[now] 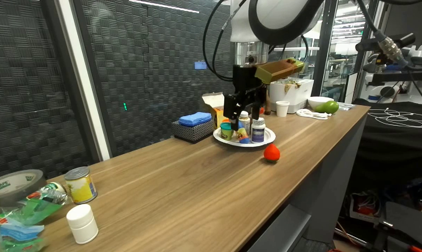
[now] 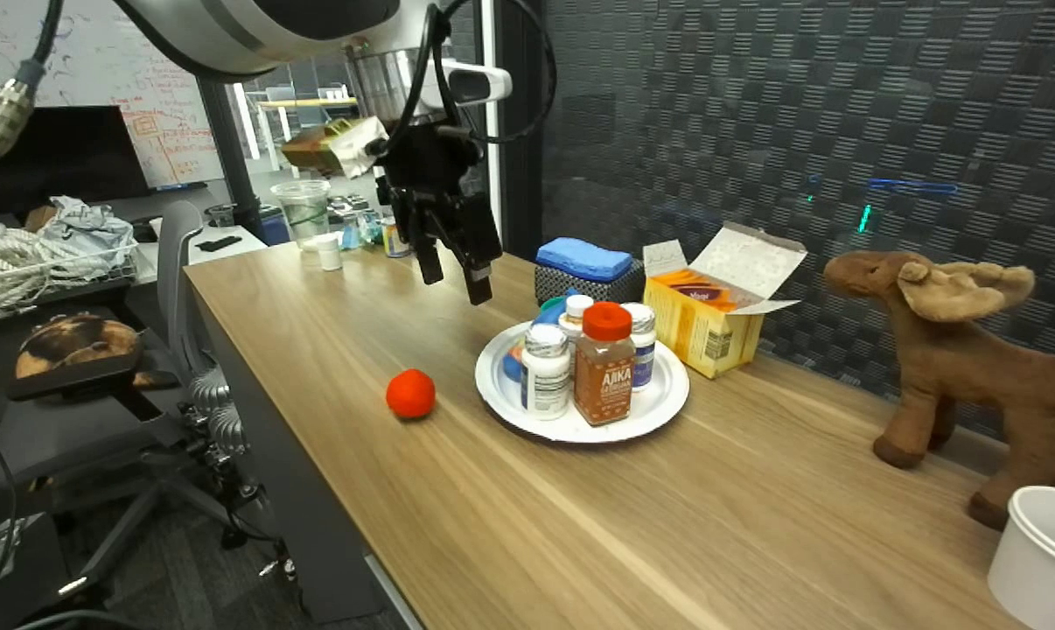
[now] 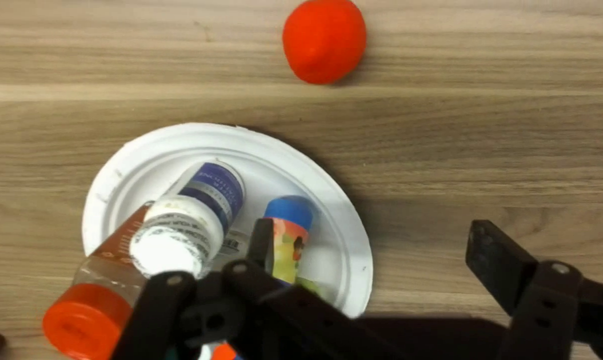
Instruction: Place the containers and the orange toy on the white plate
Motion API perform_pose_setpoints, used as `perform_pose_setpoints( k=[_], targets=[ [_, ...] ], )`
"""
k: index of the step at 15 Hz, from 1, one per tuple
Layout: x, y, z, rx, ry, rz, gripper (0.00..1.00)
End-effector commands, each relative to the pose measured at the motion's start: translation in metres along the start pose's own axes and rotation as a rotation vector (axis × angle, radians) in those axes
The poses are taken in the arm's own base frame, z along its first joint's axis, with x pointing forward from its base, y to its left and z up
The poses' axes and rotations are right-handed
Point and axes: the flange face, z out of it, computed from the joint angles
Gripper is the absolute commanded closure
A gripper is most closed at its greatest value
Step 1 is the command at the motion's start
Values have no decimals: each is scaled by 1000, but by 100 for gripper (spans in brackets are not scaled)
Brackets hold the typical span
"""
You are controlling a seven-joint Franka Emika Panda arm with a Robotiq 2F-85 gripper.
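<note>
Jaws spread wide with nothing between them, a Robotiq gripper [image 2: 455, 278] hangs above the wood-grain tabletop [image 1: 183, 182], near one round white plate [image 2: 654, 406]. A low sideways move could topple the upright bottles crowded there; an off-centre pinch could send the red-orange ball [image 2: 411, 395] rolling. On the plate: three white-capped bottles [image 2: 545, 378], one Ajika seasoning jar [image 2: 604, 378], one teal-lidded green tub [image 1: 226, 132], one picture-wrapped cylinder [image 3: 287, 242]; whether the orange patch [image 1: 226, 120] behind the tub is a second is unclear. Off it, nearby on the tabletop: one ball, the task's toy. Well apart: one plain white jar [image 1: 82, 224].
</note>
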Motion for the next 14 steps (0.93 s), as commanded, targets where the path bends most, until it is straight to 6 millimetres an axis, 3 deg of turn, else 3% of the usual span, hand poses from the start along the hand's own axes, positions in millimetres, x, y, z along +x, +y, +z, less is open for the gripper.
perform_pose_setpoints(
  k=[1,5,14],
  targets=[
    [-24,20,-18,8,-31,106,0],
    [-39,28,-2,47,-89,151,0],
    [-50,20,45,61,-188,149,0]
  ],
)
